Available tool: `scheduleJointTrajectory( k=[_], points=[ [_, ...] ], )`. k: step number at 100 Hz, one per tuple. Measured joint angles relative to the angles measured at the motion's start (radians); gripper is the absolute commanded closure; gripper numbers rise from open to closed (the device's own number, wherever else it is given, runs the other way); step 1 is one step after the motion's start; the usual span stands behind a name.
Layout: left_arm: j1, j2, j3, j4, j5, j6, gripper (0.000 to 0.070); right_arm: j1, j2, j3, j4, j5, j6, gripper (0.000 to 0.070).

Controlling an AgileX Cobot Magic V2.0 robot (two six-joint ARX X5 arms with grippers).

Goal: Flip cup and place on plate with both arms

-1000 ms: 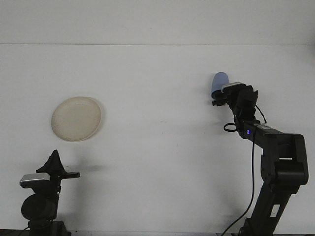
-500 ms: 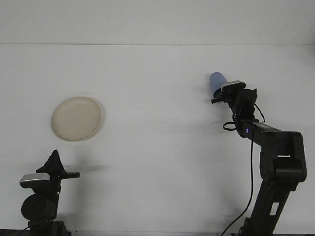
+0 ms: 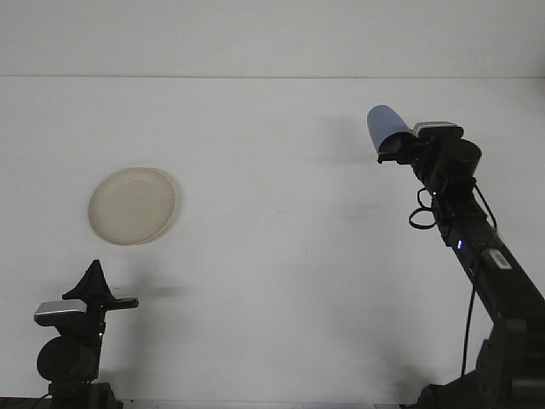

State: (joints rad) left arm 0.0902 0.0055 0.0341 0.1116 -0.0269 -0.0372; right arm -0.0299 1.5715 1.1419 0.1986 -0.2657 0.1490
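Blue cup (image 3: 385,127) pinched in right gripper (image 3: 393,150), tilted, well right of plate (image 3: 133,205); left gripper (image 3: 94,288) below plate, fingers shut.

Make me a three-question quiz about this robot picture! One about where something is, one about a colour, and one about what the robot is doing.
1. Where is the plate?
A. On the left part of the table
B. Under the cup
C. In the left pincer

2. What colour is the cup?
A. Red
B. Blue
C. Green

3. What is happening with the cup?
A. It sits on the plate
B. It lies on the table by the left arm
C. The right pincer holds it up in the air

Answers:
1. A, the plate lies flat on the white table, far left of the cup.
2. B, the cup is light blue against the white table.
3. C, the right pincer is shut on the cup, which is tilted and lifted, while the left pincer stays low with nothing in it.
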Motion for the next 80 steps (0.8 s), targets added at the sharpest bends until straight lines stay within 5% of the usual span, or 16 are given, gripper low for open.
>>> scheduleJointTrajectory(
  k=[17, 36, 55, 80],
  points=[
    [0.000, 0.000, 0.000, 0.000, 0.000, 0.000, 0.0688, 0.022, -0.210, 0.000, -0.202, -0.148, 0.068, 0.0700],
    [0.000, 0.000, 0.000, 0.000, 0.000, 0.000, 0.0688, 0.139, -0.365, 0.024, -0.452, -0.211, 0.068, 0.0700],
    [0.000, 0.000, 0.000, 0.000, 0.000, 0.000, 0.0688, 0.328, -0.346, 0.117, -0.780, -0.192, -0.007, 0.0700],
    [0.000, 0.000, 0.000, 0.000, 0.000, 0.000, 0.0688, 0.601, -0.178, 0.318, -1.178, -0.048, -0.132, 0.0700]
  ],
)
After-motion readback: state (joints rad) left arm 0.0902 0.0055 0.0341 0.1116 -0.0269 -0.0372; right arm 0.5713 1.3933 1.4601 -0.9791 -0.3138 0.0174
